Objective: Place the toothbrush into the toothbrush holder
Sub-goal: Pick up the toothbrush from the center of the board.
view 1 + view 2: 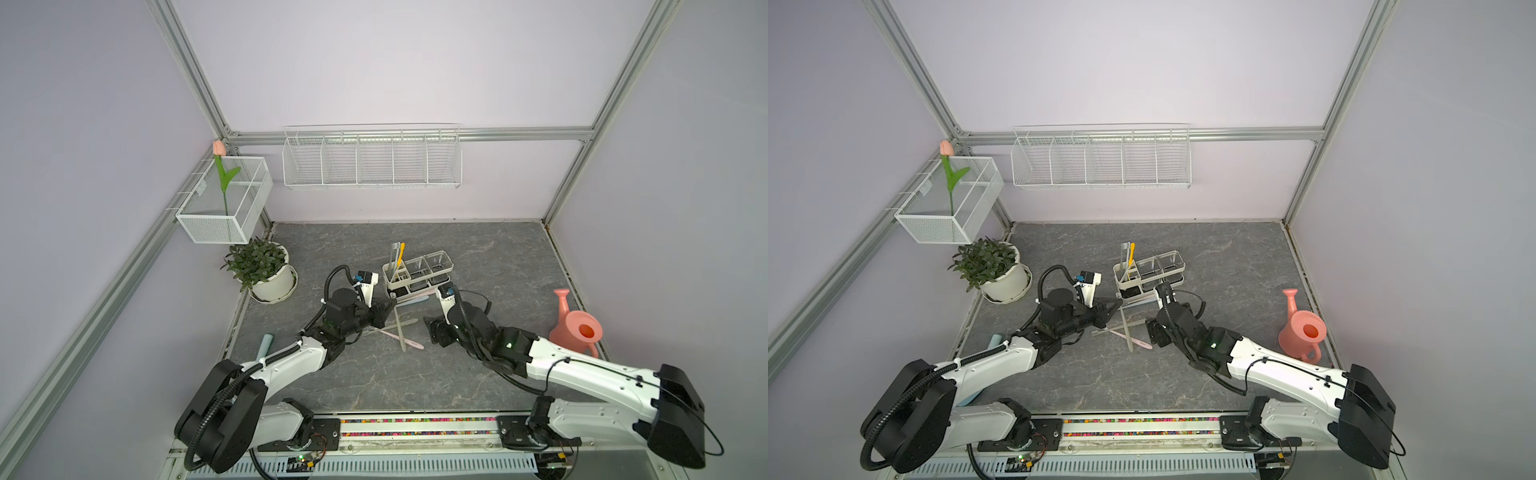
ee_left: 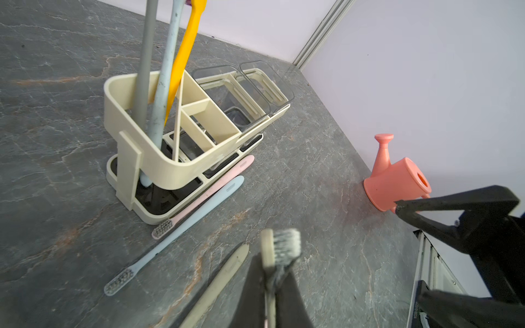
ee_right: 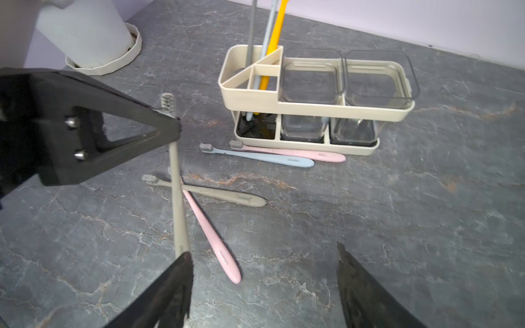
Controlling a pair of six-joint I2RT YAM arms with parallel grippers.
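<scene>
Pinching the beige toothbrush [image 3: 179, 215] by the neck, just under the bristles, in the tightly closed left gripper [image 3: 175, 129], on the side of the toothbrush holder [image 3: 341, 110] facing the arms and just off its divided end. Pointing the bristles up and the handle down toward the table, nearly upright; unable to tell the handle's tip as touching the table or clearing it. Holding the right gripper [image 3: 262, 252] spread wide and empty, farther from the holder than the left, one finger just beside the handle's tip. Judging the step in hand to be carrying this brush across and lowering it in handle first. Doing that well probably meaning lifting first, keeping the handle downward, then coming in from above over a free slot of the divided end. Steering clear of the standing brushes [image 3: 275, 37] leaning out of that end, and avoiding the two clear cups [image 3: 309, 82] at the holder's other end. Watching the thin neck grip, likely to be letting the long handle pivot, so moving slowly and opening only with the handle well down inside the slot. Taking care, too, not to be sweeping the pink brush [image 3: 298, 154] and blue brush [image 3: 264, 159] lying along the holder's base, or the crossed pair [image 3: 221, 196] lying farther out beneath the held one.
</scene>
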